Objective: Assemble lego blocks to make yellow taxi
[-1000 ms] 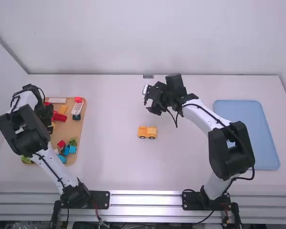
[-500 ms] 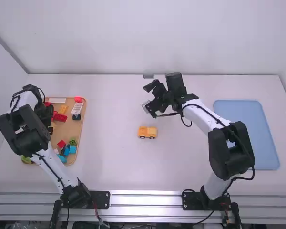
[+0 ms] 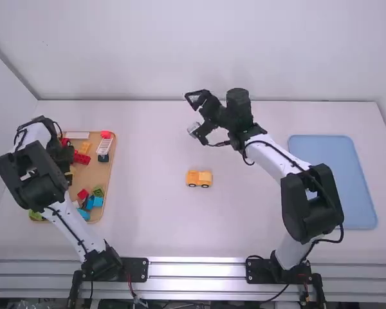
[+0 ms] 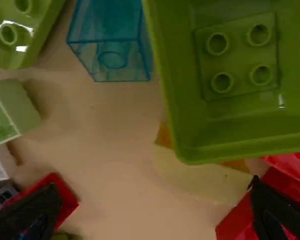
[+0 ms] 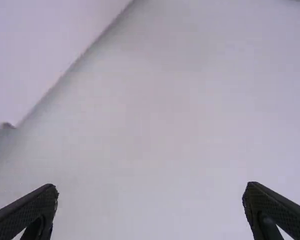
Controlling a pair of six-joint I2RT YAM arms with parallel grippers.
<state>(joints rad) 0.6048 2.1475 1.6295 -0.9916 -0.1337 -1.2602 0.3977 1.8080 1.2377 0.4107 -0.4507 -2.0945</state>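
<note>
Both left hand (image 4: 155, 192) and right hand (image 5: 150, 187) gape wide, empty. Choosing the yellow car's (image 3: 197, 178) next block seems underway; then grip it in the tray (image 3: 103, 172).

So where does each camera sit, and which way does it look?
High view: above and behind both arms, looking forward and down at the table and the yellow toy car; both arms show.
Left wrist view: on the left arm's wrist, facing into the tan tray, at green and red blocks; the left gripper shows, fingers apart.
Right wrist view: on the right arm's wrist, facing a plain pale surface, table or wall, I can't tell; the right gripper shows, open.
High and left wrist views share the tray.
</note>
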